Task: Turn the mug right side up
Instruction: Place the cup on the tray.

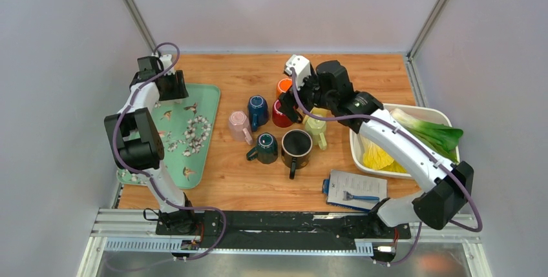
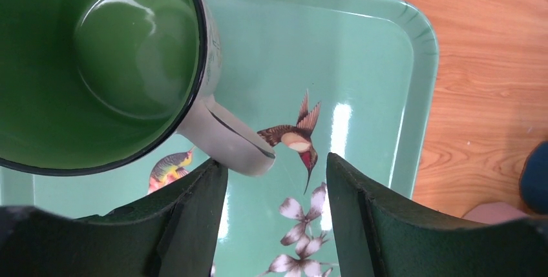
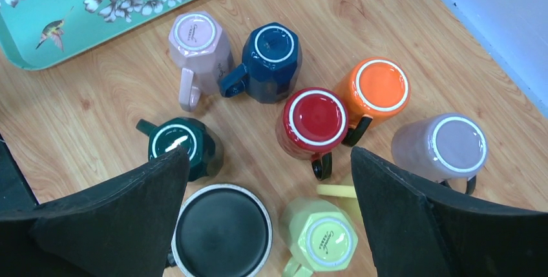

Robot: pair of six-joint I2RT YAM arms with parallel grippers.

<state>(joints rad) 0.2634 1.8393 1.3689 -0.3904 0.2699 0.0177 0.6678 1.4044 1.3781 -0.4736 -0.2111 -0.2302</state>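
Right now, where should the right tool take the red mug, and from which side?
Probably from above, across the body of the red mug, fingers off its dark handle. It stands base up, handle toward the open right tool; the orange mug crowds one side.

Left hand and right hand — left part open, right spread wide, pointing down.

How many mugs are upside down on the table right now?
7, clustered on the wood: pink, navy, orange, red, grey, dark green, yellow-green. Pink and navy sit nearest the tray, grey farthest from it. The right gripper could hide more.
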